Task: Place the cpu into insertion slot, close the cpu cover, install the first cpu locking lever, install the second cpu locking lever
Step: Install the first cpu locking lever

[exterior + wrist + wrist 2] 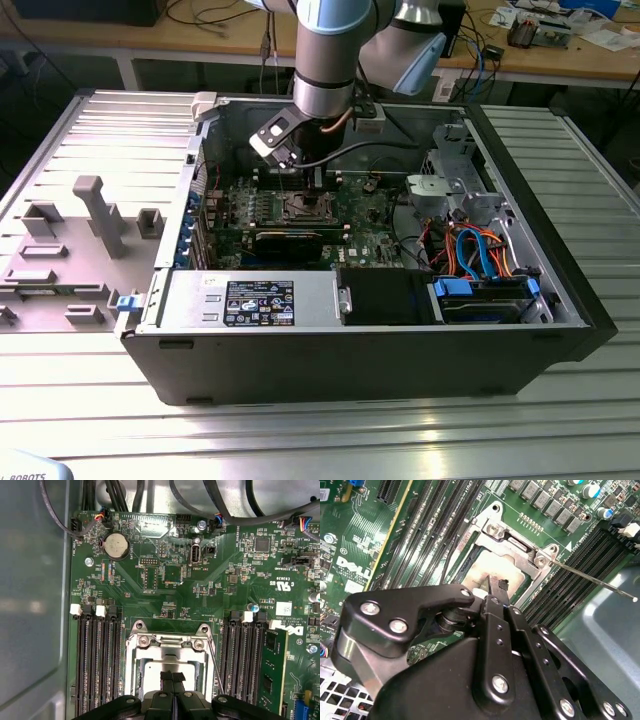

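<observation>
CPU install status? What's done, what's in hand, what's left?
Done, it seems: the cpu looks seated, with the cpu cover lying down around it. In hand: the tool, shut, sits over the cover's window with nothing visibly gripped. Left: one locking lever juts out free above the memory slots, so it looks unlatched. I cannot tell the state of the other lever.

green motherboard (pixel 165 580) with fine pale tracing; silver cpu cover (pixel 172 641); dull silver-grey cpu (pixel 495 567); matte black claw (pixel 172 676); black memory slots (pixel 95 665), white-tipped; blue and orange cables (pixel 478 250); ribbed grey surface (pixel 300 440).
</observation>
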Controlling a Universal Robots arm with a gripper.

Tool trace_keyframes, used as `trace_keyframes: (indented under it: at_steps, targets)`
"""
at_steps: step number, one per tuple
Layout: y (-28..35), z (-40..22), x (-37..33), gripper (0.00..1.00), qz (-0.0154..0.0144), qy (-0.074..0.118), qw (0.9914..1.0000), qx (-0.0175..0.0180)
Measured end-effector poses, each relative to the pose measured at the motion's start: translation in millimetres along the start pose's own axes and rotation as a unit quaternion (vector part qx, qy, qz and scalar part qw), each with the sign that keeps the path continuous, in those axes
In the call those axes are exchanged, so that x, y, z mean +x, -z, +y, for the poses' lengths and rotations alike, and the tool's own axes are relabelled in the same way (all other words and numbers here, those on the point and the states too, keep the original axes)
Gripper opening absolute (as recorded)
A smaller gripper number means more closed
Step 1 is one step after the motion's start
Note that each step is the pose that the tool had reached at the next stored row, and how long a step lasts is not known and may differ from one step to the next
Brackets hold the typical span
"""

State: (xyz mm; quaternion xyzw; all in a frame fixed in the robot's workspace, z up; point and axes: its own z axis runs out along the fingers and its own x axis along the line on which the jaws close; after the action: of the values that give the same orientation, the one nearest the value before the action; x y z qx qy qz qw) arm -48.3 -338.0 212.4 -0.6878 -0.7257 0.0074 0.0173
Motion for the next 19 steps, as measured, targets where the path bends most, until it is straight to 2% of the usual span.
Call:
trace_keyframes:
  at_steps: [19]
  targets:
    - [4.5, -0.2, 0.1, 0.11, 0.0, 0.0, 1.0, 0.0]
